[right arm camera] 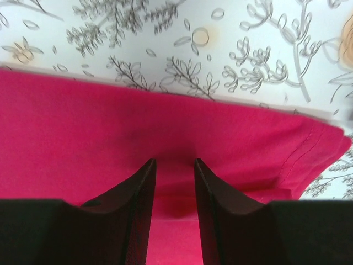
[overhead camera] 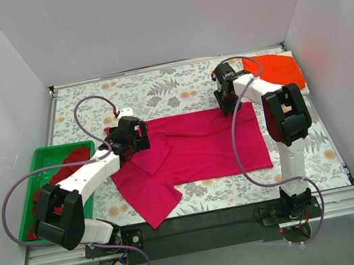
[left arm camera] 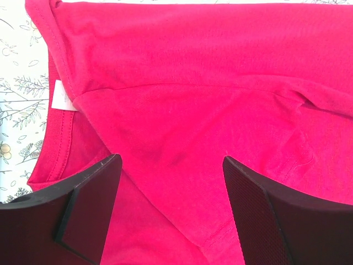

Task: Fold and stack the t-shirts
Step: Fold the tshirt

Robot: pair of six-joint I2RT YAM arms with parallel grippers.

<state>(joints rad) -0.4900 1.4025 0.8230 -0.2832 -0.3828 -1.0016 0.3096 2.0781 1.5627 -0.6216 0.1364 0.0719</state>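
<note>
Left gripper [left arm camera: 171, 165]: spread wide above magenta-pink t-shirt [overhead camera: 200, 145], empty.
Right gripper [right arm camera: 175, 163]: nearly closed at shirt's far-right corner; grip cannot be told.
Darker red t-shirt [overhead camera: 71, 156]: partly hidden.

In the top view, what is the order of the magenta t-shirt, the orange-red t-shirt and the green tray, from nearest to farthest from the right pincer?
Measured from the right pincer:
1. magenta t-shirt: directly under it, spread in the middle.
2. orange-red t-shirt: a little to its right, in the far right corner.
3. green tray: on the left side, clearly the farthest.
</note>
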